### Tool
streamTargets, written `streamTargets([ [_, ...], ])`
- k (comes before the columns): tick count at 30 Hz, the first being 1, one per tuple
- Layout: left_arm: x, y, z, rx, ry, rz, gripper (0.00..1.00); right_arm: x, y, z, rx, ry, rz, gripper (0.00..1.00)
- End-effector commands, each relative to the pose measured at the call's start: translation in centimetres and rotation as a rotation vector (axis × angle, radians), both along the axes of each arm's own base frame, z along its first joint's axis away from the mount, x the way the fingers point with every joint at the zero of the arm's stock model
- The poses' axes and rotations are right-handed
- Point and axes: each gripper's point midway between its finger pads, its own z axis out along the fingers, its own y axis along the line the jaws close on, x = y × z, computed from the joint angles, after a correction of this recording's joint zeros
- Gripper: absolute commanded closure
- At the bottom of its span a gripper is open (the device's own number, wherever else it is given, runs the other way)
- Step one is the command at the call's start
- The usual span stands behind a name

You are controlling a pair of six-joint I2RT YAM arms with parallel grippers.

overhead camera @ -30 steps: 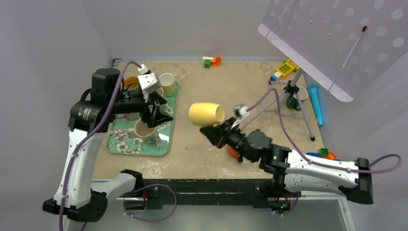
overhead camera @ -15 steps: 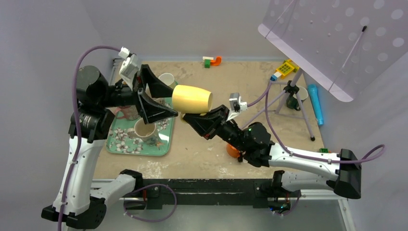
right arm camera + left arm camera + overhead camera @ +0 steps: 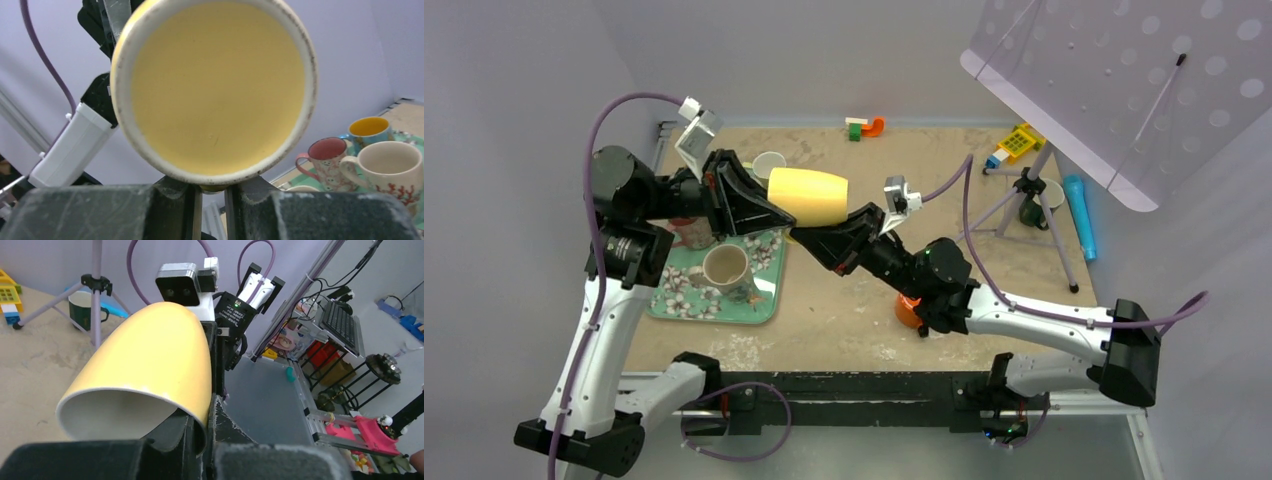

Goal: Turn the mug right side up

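1. Nearest the bases, the right hand [image 3: 809, 238] reaches up and left over the desk [image 3: 844, 310]. It is closed on the mug [image 3: 807, 196] at its base end. Its wrist view shows a small yellow part pinched under the base, probably the handle.
2. The mug hangs in the air above the desk, just right of the tray [image 3: 769, 300]. It lies on its side, with the mouth toward the left arm and the base toward the right arm.
3. The left hand [image 3: 769, 205] is clamped on the mug's rim. Its wrist view shows one finger inside the mouth and one outside, with the wall between them.
4. On the tray below, a cream cup [image 3: 724, 268] stands upright and is not touched.
5. Progress: the mug is lifted and held at both ends, but it is neither upright nor set down. It looks like a handover. What is left is for the right hand to let go, the mug to be tipped mouth up, and then put down.
6. A second ago the left hand hung wide open over the tray, while the right hand alone held the mug over mid-desk. Since then the mug has travelled left and farther back, and the left hand has risen, met the mouth and snapped shut.
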Motion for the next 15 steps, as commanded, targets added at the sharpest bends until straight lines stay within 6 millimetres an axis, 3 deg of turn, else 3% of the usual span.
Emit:
streamTargets([
  [1,0.3,-0.1,-0.5,-0.006,0.09,0.02,1.0,-0.4,0.2,3.0,0.036,-0.037,0.006,0.73],
  [3,1.0,0.8,-2.0,0.082,0.034,0.119,1.0,1.6,-0.2,0.8,-0.038,0.03,-0.081,0.4],
  [4,2.0,1.6,-3.1,0.163,-0.027,0.213,1.0,2.5,-0.5,-0.6,-0.091,0.074,-0.126,0.27],
  [5,3.4,3.1,-4.2,0.282,-0.161,0.317,1.0,3.3,-0.7,-2.0,-0.145,0.113,-0.165,0.21],
  [6,5.0,5.6,-5.9,0.436,-0.196,0.473,1.0,4.0,-1.2,-3.3,-0.189,0.142,-0.208,0.17],
  [8,7.8,10.6,-7.2,0.682,-0.345,0.702,1.0,4.5,-1.9,-5.6,-0.269,0.177,-0.255,0.12],
  [10,9.3,15.6,-9.0,0.945,-0.431,0.839,1.0,4.8,-2.9,-7.6,-0.326,0.2,-0.291,0.1],
  [12,9.8,20.1,-11.5,1.226,-0.421,0.891,1.0,5.0,-3.9,-8.9,-0.364,0.215,-0.329,0.08],
  [15,8.9,24.2,-15.2,1.416,-0.261,0.791,1.0,5.3,-5.1,-10.1,-0.421,0.22,-0.378,0.07],
])
